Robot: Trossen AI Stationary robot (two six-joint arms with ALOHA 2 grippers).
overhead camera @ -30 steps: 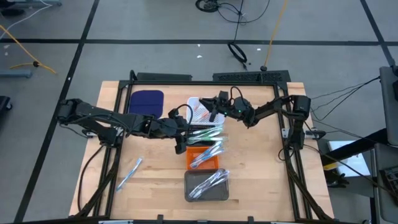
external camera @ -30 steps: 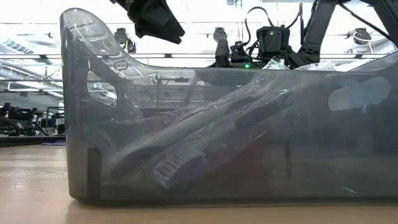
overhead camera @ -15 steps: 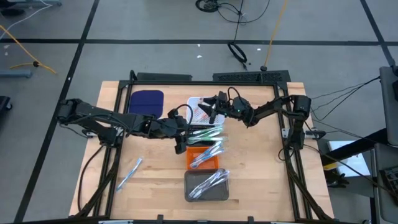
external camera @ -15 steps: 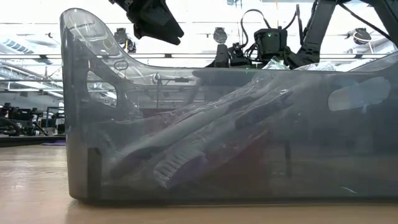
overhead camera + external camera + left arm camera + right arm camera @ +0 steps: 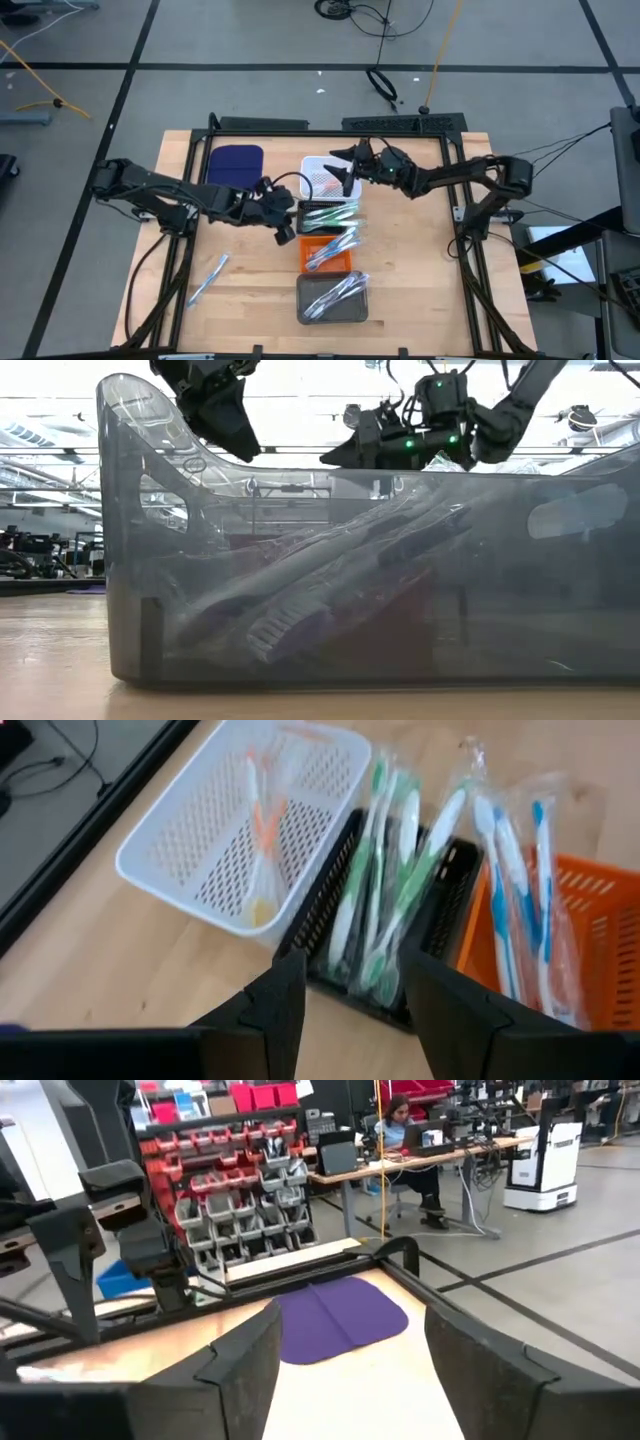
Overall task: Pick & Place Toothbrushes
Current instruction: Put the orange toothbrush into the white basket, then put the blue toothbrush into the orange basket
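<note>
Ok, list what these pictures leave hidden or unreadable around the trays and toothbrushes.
- Grey tray: low view looks through its cloudy wall, so the brushes inside blur together, uncounted.
- Orange tray: cut by the left wrist view's edge.
- White tray: partly under the right gripper in the high view.
- Loose toothbrushes: too small to count there.

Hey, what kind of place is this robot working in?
Probably a robotics lab or workshop. Beyond the wooden table stand racks of red and grey parts bins, a person sits at a computer desk, and cables trail across the floor.
</note>
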